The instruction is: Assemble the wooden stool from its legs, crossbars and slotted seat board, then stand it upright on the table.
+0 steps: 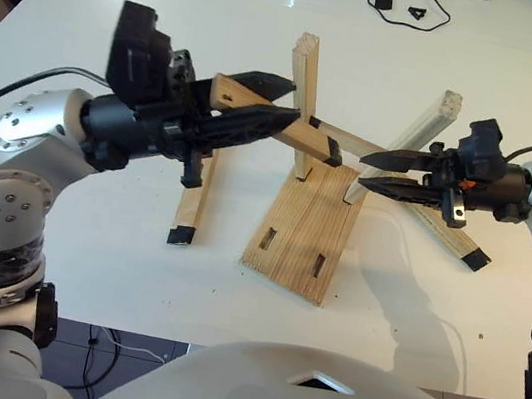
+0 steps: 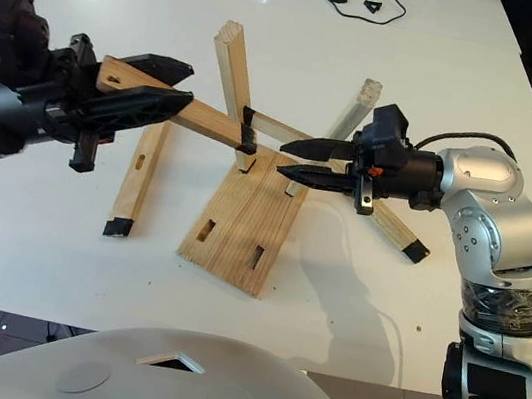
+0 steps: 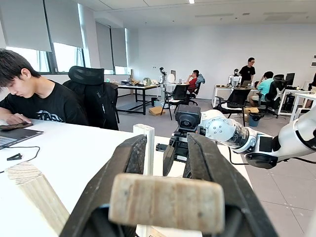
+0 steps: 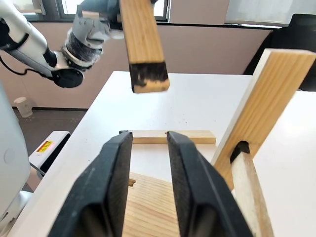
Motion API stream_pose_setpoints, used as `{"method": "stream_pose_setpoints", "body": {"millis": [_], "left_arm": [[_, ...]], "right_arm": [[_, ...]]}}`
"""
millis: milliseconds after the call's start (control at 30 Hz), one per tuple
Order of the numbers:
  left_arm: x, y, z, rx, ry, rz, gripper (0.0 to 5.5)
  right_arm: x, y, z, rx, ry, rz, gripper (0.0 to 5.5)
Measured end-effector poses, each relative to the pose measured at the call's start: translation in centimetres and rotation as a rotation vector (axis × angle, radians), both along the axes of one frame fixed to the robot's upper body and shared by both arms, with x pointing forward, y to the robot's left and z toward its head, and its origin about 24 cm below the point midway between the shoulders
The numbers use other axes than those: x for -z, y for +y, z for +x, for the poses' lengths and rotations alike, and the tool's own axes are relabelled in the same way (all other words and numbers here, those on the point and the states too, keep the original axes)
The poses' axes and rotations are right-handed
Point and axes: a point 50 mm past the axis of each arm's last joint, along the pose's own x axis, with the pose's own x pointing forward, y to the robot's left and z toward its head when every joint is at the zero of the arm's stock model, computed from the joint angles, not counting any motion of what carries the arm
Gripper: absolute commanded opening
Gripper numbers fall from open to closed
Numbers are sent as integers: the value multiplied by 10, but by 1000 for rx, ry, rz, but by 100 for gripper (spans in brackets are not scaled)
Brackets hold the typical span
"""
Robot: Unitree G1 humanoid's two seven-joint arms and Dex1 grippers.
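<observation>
L claw (image 1: 291, 102) clamped on bar (image 1: 306, 135), held in air, slanting down twd its black tip, which sits just beside upright leg (image 1: 306, 74). R claw (image 1: 364, 170) fingers apart, nothing btwn, hovering over far right corner of board (image 1: 296, 235); tips near bar's black tip, not touching. Board lies flat on table (image 1: 85, 252), slots up. Upright leg stands at board's far edge; leaning leg (image 1: 429, 119) tilts up from its far right corner. Flat leg (image 1: 192, 198) lies left of board, under L arm. 4th leg (image 1: 462, 243) lies to the right, under R claw.
</observation>
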Motion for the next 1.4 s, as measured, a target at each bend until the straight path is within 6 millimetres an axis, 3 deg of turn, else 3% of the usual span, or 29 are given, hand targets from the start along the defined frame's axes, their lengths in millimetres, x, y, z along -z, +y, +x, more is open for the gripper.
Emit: {"method": "stream_pose_setpoints", "body": {"millis": [167, 333, 467, 567, 667, 767, 867, 1400], "left_arm": [[-4, 20, 3, -56, -30, 89, 131], [12, 76, 17, -259, -10, 350, 131], [38, 114, 30, -382, -3, 570, 131], [61, 111, 34, -349, 19, 621, 131], [78, 96, 44, -285, 4, 645, 131], [79, 87, 56, -236, -63, 703, 131], [83, 92, 59, -219, -82, 766, 131], [88, 91, 50, -82, -118, 893, 131]], "right_arm": [[7, 0, -2, 16, 20, -13, 191], [17, -4, -9, 31, 26, -42, 191], [24, -5, -15, 44, 26, -57, 191], [27, -4, -15, 47, 19, -71, 191], [28, -4, -14, 50, 24, -74, 191], [30, -4, -11, 50, 18, -100, 191], [31, -4, -10, 49, 12, -106, 191], [38, -6, -8, 69, -8, -143, 191]]}}
